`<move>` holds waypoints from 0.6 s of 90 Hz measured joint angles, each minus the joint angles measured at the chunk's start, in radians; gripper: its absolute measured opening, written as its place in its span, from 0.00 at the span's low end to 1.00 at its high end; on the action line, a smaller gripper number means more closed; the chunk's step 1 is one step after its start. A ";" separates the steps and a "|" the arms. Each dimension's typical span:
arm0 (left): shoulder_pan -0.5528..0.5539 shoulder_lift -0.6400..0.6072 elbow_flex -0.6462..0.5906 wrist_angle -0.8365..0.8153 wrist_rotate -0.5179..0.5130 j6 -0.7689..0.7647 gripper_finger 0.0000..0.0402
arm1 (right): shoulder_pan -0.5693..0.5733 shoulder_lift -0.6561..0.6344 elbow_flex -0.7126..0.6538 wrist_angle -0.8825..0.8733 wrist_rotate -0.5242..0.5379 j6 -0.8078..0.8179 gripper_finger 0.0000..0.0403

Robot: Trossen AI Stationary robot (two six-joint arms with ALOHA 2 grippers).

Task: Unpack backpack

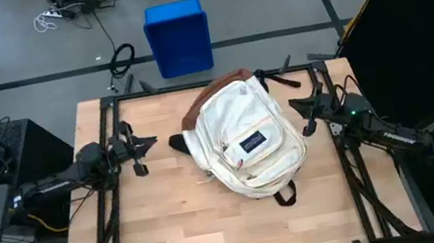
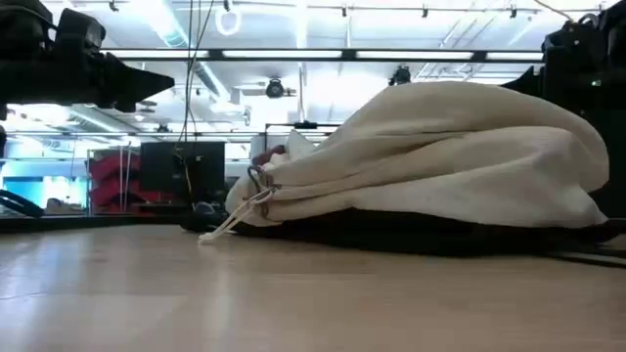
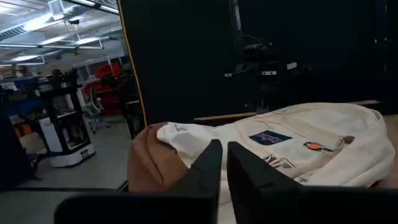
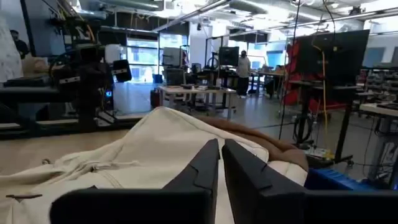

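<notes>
While both arms wait at the table's sides, your backpack point(image 1: 244, 139) lies flat mid-table, logo patch point(image 1: 252, 143) facing up. Left gripper point(image 1: 137, 155) and right gripper point(image 1: 309, 116) hover beside it, fingers nearly together, holding nothing. Beyond the table's far edge, a blue bin point(image 1: 177, 36) sits on the floor.

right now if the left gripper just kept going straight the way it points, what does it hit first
Most likely the backpack. The left gripper, fingers nearly closed, points across the bare table toward the backpack's brown base end; nothing shows between them, though the height match is uncertain.
</notes>
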 joint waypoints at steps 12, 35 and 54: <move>0.000 0.000 0.000 0.000 0.000 0.000 0.00 | 0.000 0.000 0.000 0.000 0.000 0.000 0.01; 0.000 0.000 0.000 0.000 0.000 0.000 0.00 | 0.000 0.000 0.000 0.000 0.000 0.000 0.01; 0.000 0.000 0.000 0.000 0.000 0.000 0.00 | 0.000 0.000 0.000 0.000 0.000 0.000 0.01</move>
